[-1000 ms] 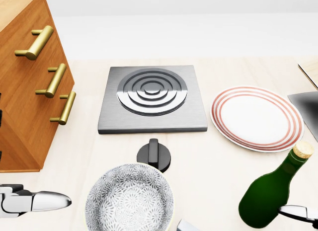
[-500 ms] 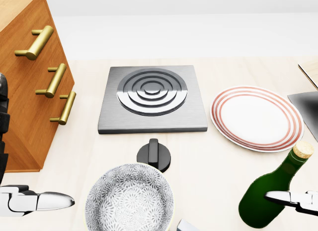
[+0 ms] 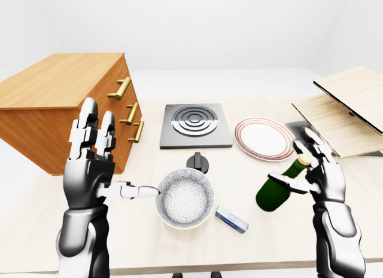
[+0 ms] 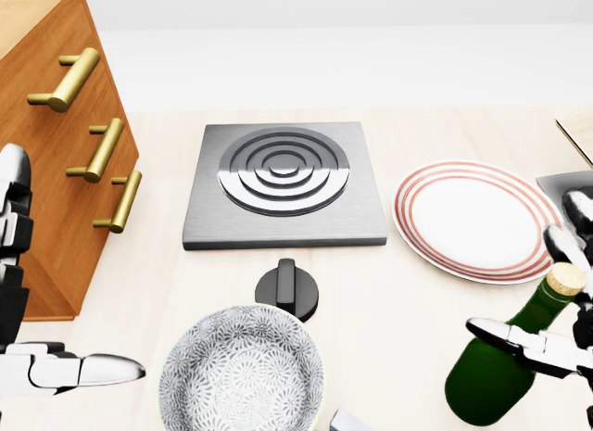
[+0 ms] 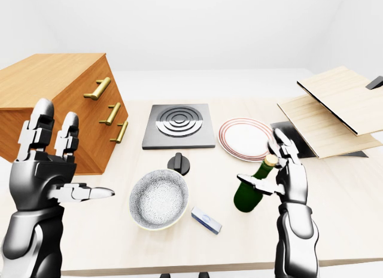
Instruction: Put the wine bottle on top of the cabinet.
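A square stove plate (image 4: 284, 184) with raised rings lies flat on the table (image 3: 197, 242), with a black knob (image 4: 287, 288) just below it in the head view. A patterned grey bowl (image 3: 185, 198) sits just off the left hand's outstretched finger, and a small blue-and-white block (image 3: 231, 220) lies between that bowl and the right hand. A red-rimmed plate (image 4: 479, 219) rests above the right hand in the head view, and light wooden boards (image 3: 347, 107) lie stacked beyond it towards the left-eye view's right edge.

- The left hand (image 3: 93, 170) is raised upright on its forearm, palm turned inward, two fingers (image 3: 90, 119) pointing straight up and the thumb stretched out sideways toward the other hand.
- The right hand (image 5: 286, 173) is also raised, fingers spread, thumb extended inward.
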